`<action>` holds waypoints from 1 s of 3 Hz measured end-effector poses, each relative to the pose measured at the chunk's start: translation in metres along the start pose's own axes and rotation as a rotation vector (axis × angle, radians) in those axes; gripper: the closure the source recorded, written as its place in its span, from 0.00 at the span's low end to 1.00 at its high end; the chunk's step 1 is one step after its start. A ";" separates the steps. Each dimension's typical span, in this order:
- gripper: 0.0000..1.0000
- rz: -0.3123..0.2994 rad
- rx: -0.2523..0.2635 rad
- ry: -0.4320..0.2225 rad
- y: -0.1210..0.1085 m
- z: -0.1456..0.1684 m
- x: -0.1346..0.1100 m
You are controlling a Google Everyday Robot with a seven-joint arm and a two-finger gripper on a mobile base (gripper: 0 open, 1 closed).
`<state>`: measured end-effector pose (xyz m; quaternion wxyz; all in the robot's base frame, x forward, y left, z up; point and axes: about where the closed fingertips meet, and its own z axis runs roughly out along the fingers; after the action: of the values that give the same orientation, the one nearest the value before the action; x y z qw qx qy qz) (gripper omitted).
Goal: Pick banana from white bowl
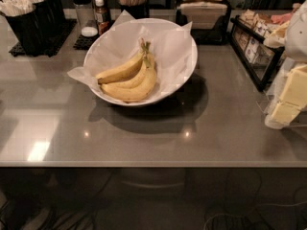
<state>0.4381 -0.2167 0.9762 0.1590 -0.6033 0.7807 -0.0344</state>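
Note:
The white bowl (184,63), lined with crinkled white paper, stands at the back middle of the grey counter. In it lie three yellow bananas. The banana (117,72) is the top one, with its dark blunt tip pointing left. It rests against a pair of bananas (136,89) joined at greenish stems. My gripper (289,102) hangs at the far right edge of the view, well right of the bowl and above the counter. Its pale yellow fingers (295,87) are apart and hold nothing.
A black cutlery holder (31,20) stands at the back left. Shakers and a bottle (91,13) stand just behind the bowl. A napkin dispenser (201,18) is at the back, and a black rack of packets (254,47) is at the right near my gripper. The counter's front edge (144,164) runs across the view.

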 end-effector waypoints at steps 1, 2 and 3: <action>0.00 0.000 0.000 0.000 0.000 0.000 0.000; 0.00 -0.082 0.016 -0.041 -0.018 -0.005 -0.016; 0.00 -0.303 0.021 -0.128 -0.054 -0.010 -0.068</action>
<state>0.5002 -0.1679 1.0131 0.2079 -0.7135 0.6686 -0.0277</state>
